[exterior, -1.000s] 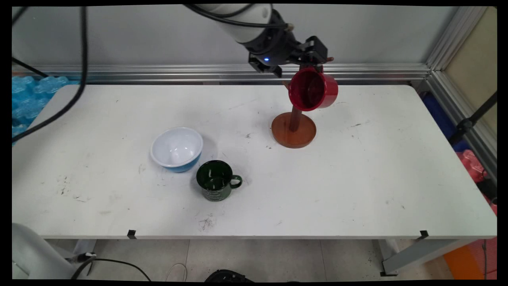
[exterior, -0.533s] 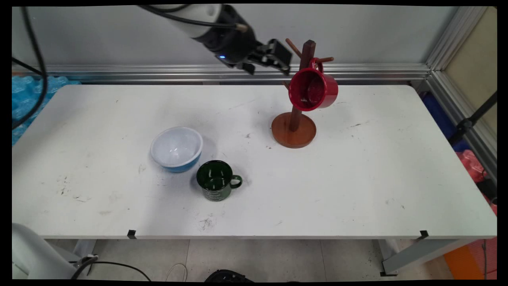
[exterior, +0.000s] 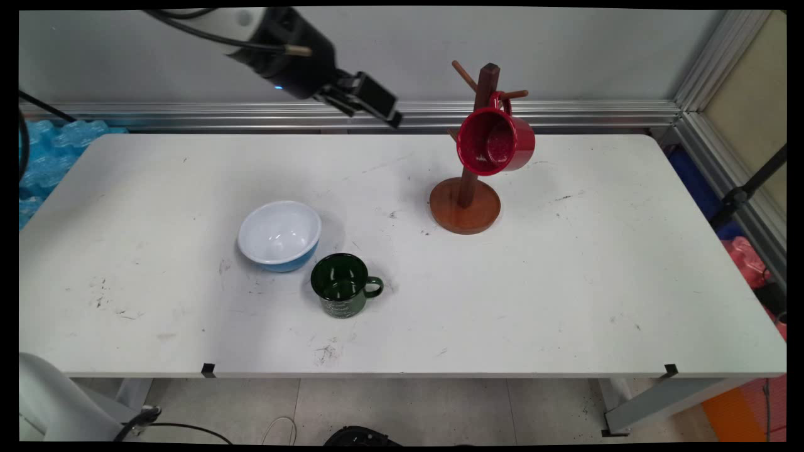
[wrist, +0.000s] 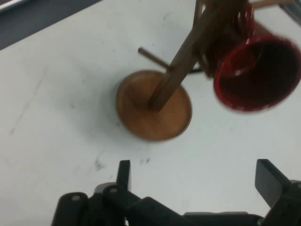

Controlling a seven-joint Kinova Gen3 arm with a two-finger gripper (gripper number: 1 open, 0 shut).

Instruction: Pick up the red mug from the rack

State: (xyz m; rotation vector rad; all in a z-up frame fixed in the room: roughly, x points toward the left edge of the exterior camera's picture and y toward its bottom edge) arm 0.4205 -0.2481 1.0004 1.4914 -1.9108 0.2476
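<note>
A red mug point(exterior: 494, 140) point(wrist: 256, 73) hangs by its handle from a peg of the brown wooden mug tree point(exterior: 468, 188) point(wrist: 162, 96) on the far side of the table. My gripper point(exterior: 375, 103) point(wrist: 195, 181) hovers high above the table's back edge, well to the left of the tree, open and holding nothing. In the hand view its two fingers stand wide apart, with the tree's round base and the hanging mug ahead of them.
A white bowl with a blue outside point(exterior: 279, 235) sits left of the table's middle. A dark green mug point(exterior: 342, 293) stands just in front of it, handle to the right. Blue bubble wrap point(exterior: 44, 157) lies beyond the table's left end.
My gripper let go of the red mug, which stays hanging on the tree, and has drawn back steadily to the left with its fingers open.
</note>
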